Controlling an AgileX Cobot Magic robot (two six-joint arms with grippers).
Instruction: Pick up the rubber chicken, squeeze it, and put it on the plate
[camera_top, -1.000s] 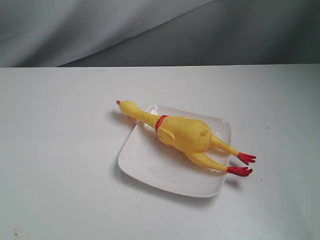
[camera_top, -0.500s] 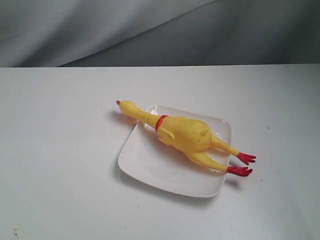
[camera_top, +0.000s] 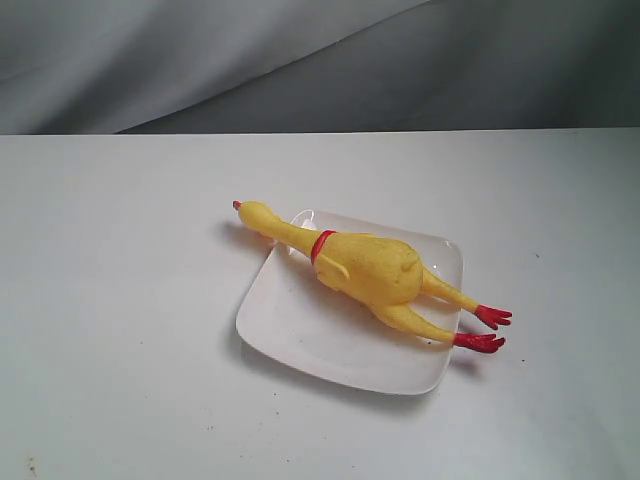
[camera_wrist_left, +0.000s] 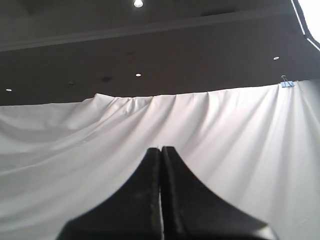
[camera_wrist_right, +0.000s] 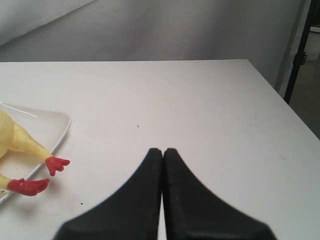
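Observation:
The yellow rubber chicken (camera_top: 370, 272) lies on its side across the white square plate (camera_top: 300, 330). Its head hangs over the plate's far left edge and its red feet (camera_top: 485, 328) stick out past the right edge. In the right wrist view the chicken's legs and red feet (camera_wrist_right: 35, 175) show beside the plate's corner (camera_wrist_right: 52, 122). My right gripper (camera_wrist_right: 162, 149) is shut and empty, a little way off from the feet above the table. My left gripper (camera_wrist_left: 160, 148) is shut and empty, aimed at a white cloth. Neither gripper shows in the exterior view.
The white table (camera_top: 120, 300) runs to a far edge with a grey draped backdrop (camera_top: 320, 60) behind. In the right wrist view the table's edge (camera_wrist_right: 280, 95) drops off beside a dark stand (camera_wrist_right: 300, 50). White cloth (camera_wrist_left: 225, 130) fills the lower part of the left wrist view.

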